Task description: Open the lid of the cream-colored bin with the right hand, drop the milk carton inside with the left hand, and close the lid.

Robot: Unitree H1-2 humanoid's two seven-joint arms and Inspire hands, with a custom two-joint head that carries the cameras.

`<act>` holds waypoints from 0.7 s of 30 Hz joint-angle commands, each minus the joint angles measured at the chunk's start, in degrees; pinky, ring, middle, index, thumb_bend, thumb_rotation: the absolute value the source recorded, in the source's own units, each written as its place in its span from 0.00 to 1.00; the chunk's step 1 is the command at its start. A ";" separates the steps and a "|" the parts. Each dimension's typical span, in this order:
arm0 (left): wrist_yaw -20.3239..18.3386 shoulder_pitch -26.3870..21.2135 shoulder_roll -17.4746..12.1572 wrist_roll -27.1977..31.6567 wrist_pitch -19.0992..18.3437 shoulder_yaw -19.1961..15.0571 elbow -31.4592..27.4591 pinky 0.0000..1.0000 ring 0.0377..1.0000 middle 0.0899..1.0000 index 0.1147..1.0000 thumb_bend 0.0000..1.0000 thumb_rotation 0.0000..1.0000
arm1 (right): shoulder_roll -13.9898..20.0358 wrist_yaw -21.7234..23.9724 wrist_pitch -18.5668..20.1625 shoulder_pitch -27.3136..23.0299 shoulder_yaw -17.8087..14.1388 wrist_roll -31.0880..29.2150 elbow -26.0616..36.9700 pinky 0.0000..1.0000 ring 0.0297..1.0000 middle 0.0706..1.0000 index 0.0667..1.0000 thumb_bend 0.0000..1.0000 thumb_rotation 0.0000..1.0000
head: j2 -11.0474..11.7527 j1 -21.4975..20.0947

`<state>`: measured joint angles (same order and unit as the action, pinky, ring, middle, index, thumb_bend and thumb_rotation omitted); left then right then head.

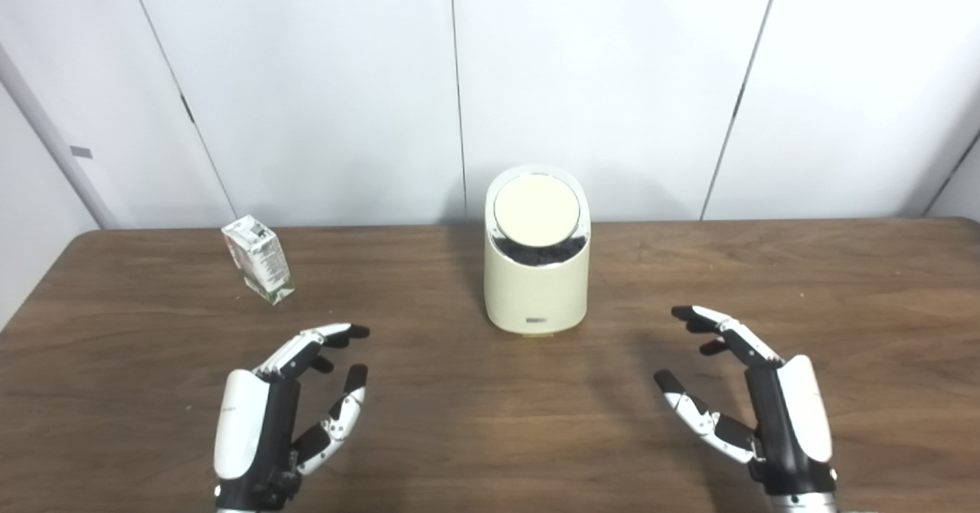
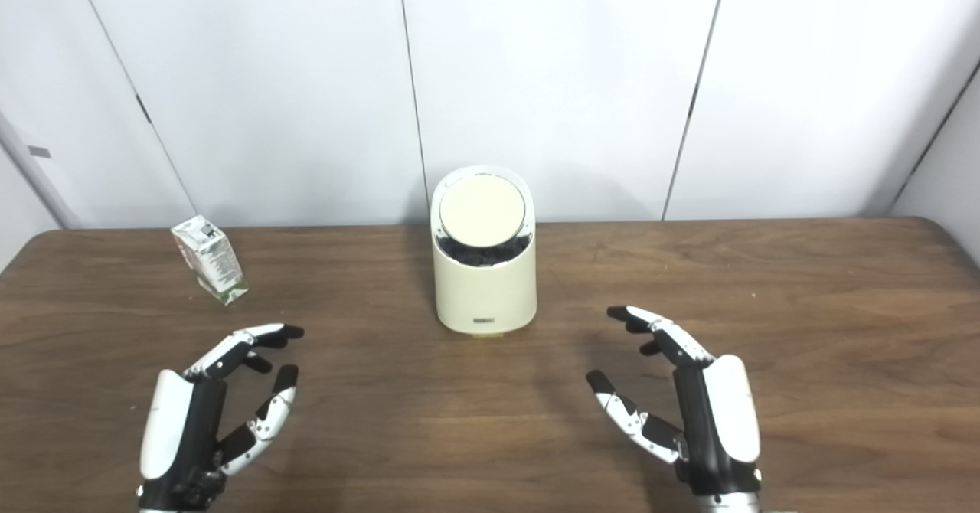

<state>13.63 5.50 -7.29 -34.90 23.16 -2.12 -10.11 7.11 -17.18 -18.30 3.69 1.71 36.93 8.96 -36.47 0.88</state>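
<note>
— Where do we see the cream-colored bin [image 1: 536,283]?

— Upright at the back middle of the wooden surface [image 1: 490,436], its round lid [image 1: 534,208] tilted, dark inside below it.

— And the milk carton [image 1: 258,259]?

— Left of the bin, well apart, leaning.

— Our hands?

— Left hand [image 1: 287,406] and right hand [image 1: 746,402] sit nearer than the bin, fingers spread, holding nothing.

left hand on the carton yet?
Apart. In the left eye view the left hand hangs open over the table, with bare wood between its fingertips and the carton.
</note>
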 commanded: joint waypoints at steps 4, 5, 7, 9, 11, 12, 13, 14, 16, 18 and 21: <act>0.77 -1.30 -0.55 0.30 1.01 0.05 -1.20 0.53 0.66 0.68 0.66 0.20 0.37 | -0.10 -0.57 -0.76 -0.88 -0.18 -0.26 1.47 0.56 0.69 0.71 0.70 0.23 0.39 | 0.09 0.06; 0.80 -1.32 -0.59 0.20 1.03 0.04 -1.12 0.53 0.66 0.68 0.66 0.20 0.37 | -0.11 -0.59 -0.71 -0.90 -0.18 -0.16 1.43 0.56 0.69 0.71 0.70 0.23 0.39 | 0.09 0.06; 0.79 -1.35 -0.66 0.08 0.94 0.05 -1.04 0.53 0.66 0.68 0.66 0.20 0.37 | -0.11 -0.55 -0.51 -0.92 -0.18 0.08 1.44 0.55 0.69 0.71 0.70 0.22 0.40 | 0.12 0.03; 0.71 -1.32 -0.63 0.04 0.74 0.08 -1.13 0.53 0.66 0.68 0.66 0.20 0.37 | -0.07 -0.76 -0.83 -1.00 -0.20 0.06 1.23 0.55 0.69 0.71 0.70 0.23 0.39 | 0.14 0.02; 0.82 -1.34 -0.60 -0.15 0.80 0.10 -1.13 0.53 0.66 0.68 0.66 0.20 0.37 | -0.05 -0.91 -1.05 -1.04 -0.24 -0.01 1.10 0.56 0.69 0.71 0.69 0.23 0.39 | 0.09 -0.14; 0.97 -1.38 -0.51 -0.30 0.89 0.12 -1.04 0.53 0.66 0.68 0.66 0.20 0.37 | -0.03 -0.88 -0.98 -1.04 -0.28 -0.02 1.10 0.55 0.69 0.71 0.69 0.23 0.39 | 0.04 -0.24; 1.08 -1.41 -0.41 -0.41 0.92 0.14 -0.98 0.53 0.65 0.67 0.66 0.20 0.37 | 0.00 -0.78 -0.81 -1.01 -0.31 0.00 1.19 0.55 0.68 0.71 0.69 0.23 0.39 | 0.12 -0.20; 1.10 -1.45 -0.30 -0.53 0.83 0.21 -0.96 0.52 0.65 0.67 0.66 0.21 0.38 | 0.07 -0.64 -0.67 -1.03 -0.39 -0.14 1.24 0.55 0.68 0.71 0.69 0.23 0.39 | 0.15 -0.11; 1.17 -1.57 -0.17 -0.81 0.80 0.35 -0.87 0.52 0.65 0.67 0.66 0.20 0.38 | -0.07 -0.24 -0.30 -1.14 -0.61 -1.24 1.61 0.55 0.69 0.71 0.69 0.23 0.41 | 0.12 -0.15; 1.39 -1.72 -0.15 -1.02 1.00 0.43 -0.58 0.52 0.65 0.67 0.65 0.20 0.38 | -0.63 1.68 1.94 -1.17 -0.76 -3.46 3.66 0.57 0.70 0.72 0.71 0.25 0.47 | 0.20 -0.30; 1.46 -1.84 -0.16 -0.93 0.82 0.41 -0.29 0.53 0.65 0.67 0.66 0.21 0.40 | -1.67 8.35 10.78 -1.78 -0.49 -7.30 11.30 0.63 0.75 0.77 0.77 0.29 0.69 | 0.29 -0.55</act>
<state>13.70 5.16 -7.33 -35.74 23.15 -1.69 -9.81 6.03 -11.22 -9.71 3.73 1.18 31.41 15.77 -36.21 0.53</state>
